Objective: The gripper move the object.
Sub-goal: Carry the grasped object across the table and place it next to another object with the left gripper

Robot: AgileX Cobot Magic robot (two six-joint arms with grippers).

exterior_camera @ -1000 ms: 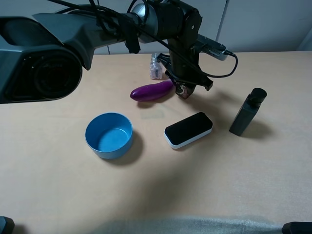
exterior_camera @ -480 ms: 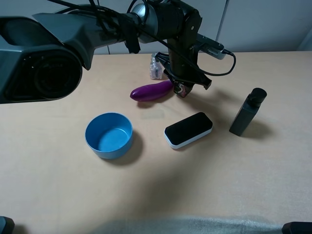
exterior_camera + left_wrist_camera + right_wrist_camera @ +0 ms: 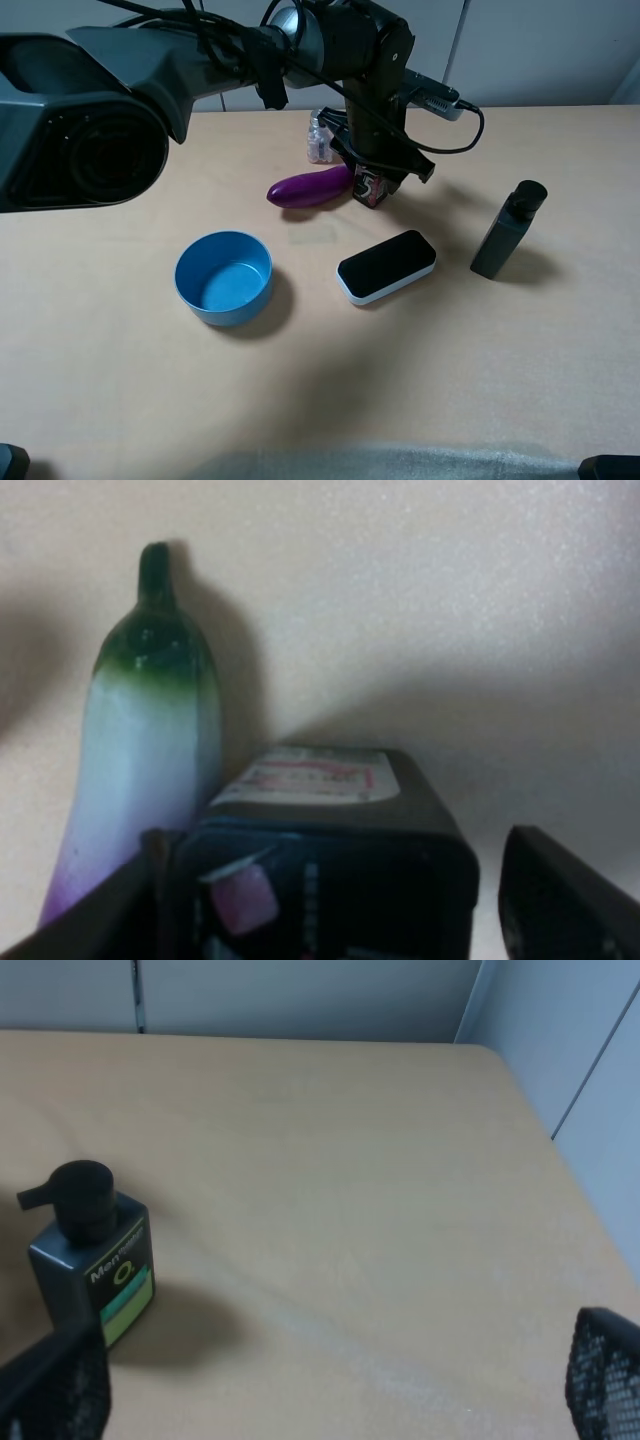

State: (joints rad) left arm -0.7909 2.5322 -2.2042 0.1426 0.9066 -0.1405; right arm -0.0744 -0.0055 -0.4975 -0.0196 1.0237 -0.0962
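Object (image 3: 369, 187) marked "5", upright, beside eggplant (image 3: 310, 187), between parted jaws of left end effector (image 3: 345, 900)

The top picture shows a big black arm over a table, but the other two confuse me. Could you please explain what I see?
This is a robot with two arms that grasp things. The top picture is from a camera high above the table; the other two are from cameras on the wrists. On the table are an eggplant, a blue bowl, a flat black-and-white case, a pump bottle and a small clear jar. The left gripper is open around a small black box beside the eggplant, one finger apart from it. The right gripper is open and empty.
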